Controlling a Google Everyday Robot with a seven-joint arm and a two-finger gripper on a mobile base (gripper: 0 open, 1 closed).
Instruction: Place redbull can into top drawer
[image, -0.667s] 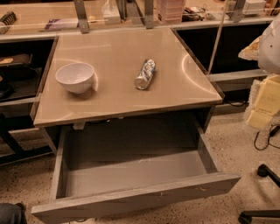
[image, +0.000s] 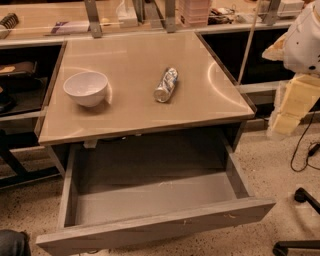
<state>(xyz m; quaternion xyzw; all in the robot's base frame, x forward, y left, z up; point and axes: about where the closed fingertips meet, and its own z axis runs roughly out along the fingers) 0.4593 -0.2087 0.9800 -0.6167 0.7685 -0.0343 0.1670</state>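
The desk (image: 135, 112) takes up most of my view, its beige top glossy and catching glare near the right-hand side. Under it the top drawer (image: 150, 227) stands pulled well out toward me. Its flat front panel is nearest the camera and slants a little, the right end sitting farther back than the left. Inside the drawer I see only its grey bottom and side walls.

At the right edge of my view, beyond the desk's right side and above the speckled floor (image: 275, 165), hangs the white arm (image: 302, 42). The pale beige end effector (image: 292, 105) is below it. It is well apart from everything on the desk, and it is spread wide open.

The white bowl (image: 86, 88) sits upright on the left part of the desk, back from the front edge. Its inside shows plain white, with nothing in it that I can make out.

The redbull can (image: 166, 85) lies on its side on the desk, a little right of centre, well apart from the bowl and not in the drawer. Its long axis runs mostly front to back, tilted slightly, with the near end to the left and the far end to the right. One round end faces the desk's front edge and the open drawer, and the other points toward the back counter (image: 40, 22). A black cable (image: 300, 150) trails on the floor at the right.
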